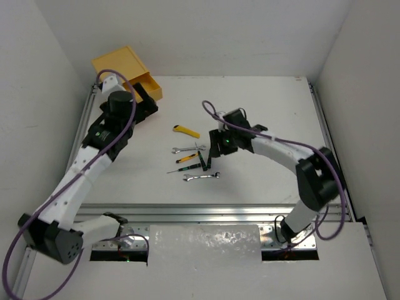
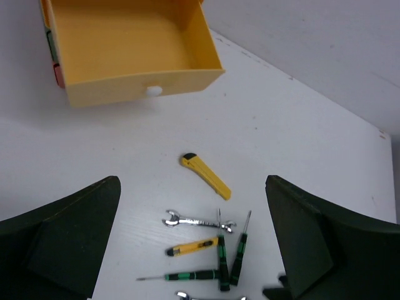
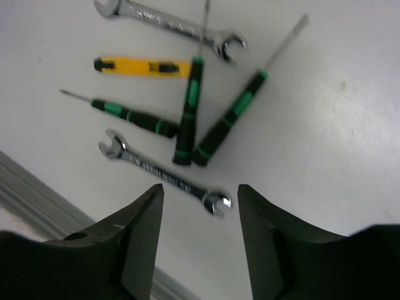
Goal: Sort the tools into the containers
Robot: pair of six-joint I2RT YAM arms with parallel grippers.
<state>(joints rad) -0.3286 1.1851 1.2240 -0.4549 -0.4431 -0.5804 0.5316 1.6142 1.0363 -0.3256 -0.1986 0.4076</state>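
White-walled cell, white counter (image 1: 269,112). Progress looks close to zero, nothing is sorted yet.

- Yellow drawer (image 2: 112,87), far left, is pulled out and its inside is bare.
- Green drawer (image 2: 49,44) and red drawer (image 2: 58,74) under it show only as slivers. They look pushed in, contents hidden.
- All seven tools lie loose mid-counter. The utility knife (image 1: 186,130) is farthest, then the far wrench (image 1: 187,149) and a second utility knife (image 1: 187,157). Three green-black screwdrivers (image 3: 187,112) are fanned out, two touching at the handle ends. The near wrench (image 1: 201,177) is nearest.
- Left gripper (image 1: 145,103) is beside the yellow drawer, spread wide, holding nothing.
- Right gripper (image 3: 200,194) is low over the right end of the near wrench. Its jaws are partly apart with nothing clamped.

Left to do, as I read it: every tool into a drawer, and the other two drawers opened.
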